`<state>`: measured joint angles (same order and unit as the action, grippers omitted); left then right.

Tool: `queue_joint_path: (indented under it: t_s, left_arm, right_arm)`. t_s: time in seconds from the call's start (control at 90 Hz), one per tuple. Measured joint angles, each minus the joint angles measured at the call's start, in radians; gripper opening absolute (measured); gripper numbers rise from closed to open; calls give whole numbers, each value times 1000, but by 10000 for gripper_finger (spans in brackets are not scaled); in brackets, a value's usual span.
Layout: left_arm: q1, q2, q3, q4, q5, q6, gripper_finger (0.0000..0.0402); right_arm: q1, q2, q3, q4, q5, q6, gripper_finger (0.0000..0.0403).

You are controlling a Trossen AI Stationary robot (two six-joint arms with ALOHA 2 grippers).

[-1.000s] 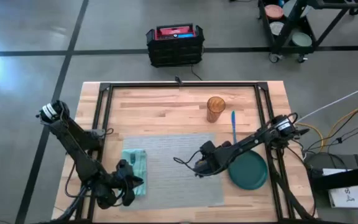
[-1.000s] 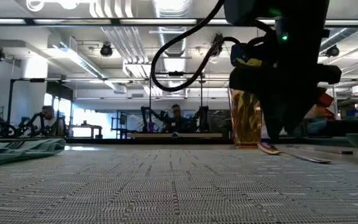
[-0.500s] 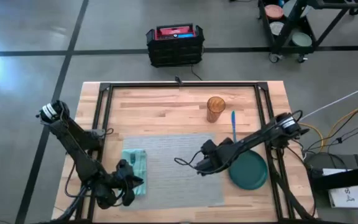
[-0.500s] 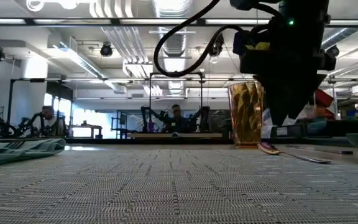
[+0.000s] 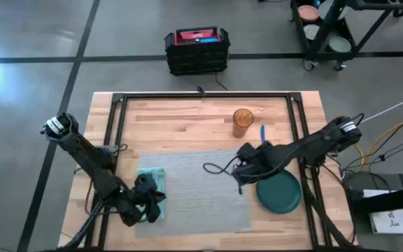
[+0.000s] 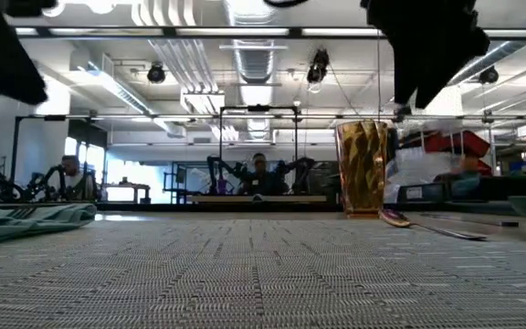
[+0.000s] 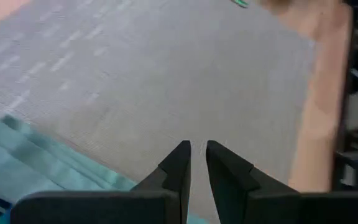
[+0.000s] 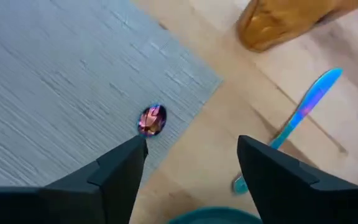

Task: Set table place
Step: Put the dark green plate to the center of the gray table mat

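I see the grey placemat (image 5: 194, 187) in the near middle of the table (image 5: 180, 119). My right gripper (image 8: 191, 168) hangs over its far right corner, jaws wide and empty. My left gripper (image 7: 197, 163), almost closed, empty, is above the placemat's left side beside the napkin (image 7: 36, 163).

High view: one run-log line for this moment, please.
right gripper open above placemat far-right corner | left gripper shut over napkin | plate off mat | cup, utensil on table

Bright overhead light, blurred left wrist view.
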<state>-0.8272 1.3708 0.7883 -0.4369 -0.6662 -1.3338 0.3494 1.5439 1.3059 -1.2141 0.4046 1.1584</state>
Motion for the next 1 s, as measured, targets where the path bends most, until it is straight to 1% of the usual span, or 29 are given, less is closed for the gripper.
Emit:
queue_joint_path:
  t_s: [0.178, 0.278, 0.356, 0.422, 0.489, 0.567, 0.633, 0.711, 0.756, 0.856, 0.922, 1.0]
  left_arm:
    - [39, 0, -46, 50, 2, 20, 38]
    - [40, 0, -86, 115, 3, 39, 38]
    - [39, 0, -126, 181, 4, 46, 38]
    - [38, 0, -168, 260, 17, 62, 38]
    - [38, 0, -205, 326, 31, 101, 38]
    - [40, 0, -243, 376, 32, 120, 38]
    - [49, 0, -263, 381, 33, 122, 38]
    - [68, 0, -274, 385, 33, 151, 38]
    - [85, 0, -277, 385, 33, 185, 38]
    - [126, 0, -281, 401, 32, 235, 38]
    - [145, 0, -286, 429, 31, 261, 38]
    - [161, 0, -292, 508, 41, 337, 38]
  right_arm:
    - [4, -60, -33, -37, -2, 35, 231]
    - [3, -71, -69, -42, -5, 61, 230]
    - [-1, -72, -106, -40, -27, 89, 232]
    - [-1, -70, -147, -15, -75, 112, 237]
    - [4, -65, -205, 69, -126, 127, 241]
    - [20, -58, -280, 239, -188, 117, 244]
    - [29, -51, -332, 372, -223, 101, 246]
    - [36, -40, -377, 490, -224, 93, 248]
    - [36, -34, -390, 518, -217, 78, 248]
    - [37, -23, -399, 524, -172, 5, 244]
    - [37, -16, -409, 531, -166, -103, 239]
    - [48, -7, -416, 574, -189, -244, 232]
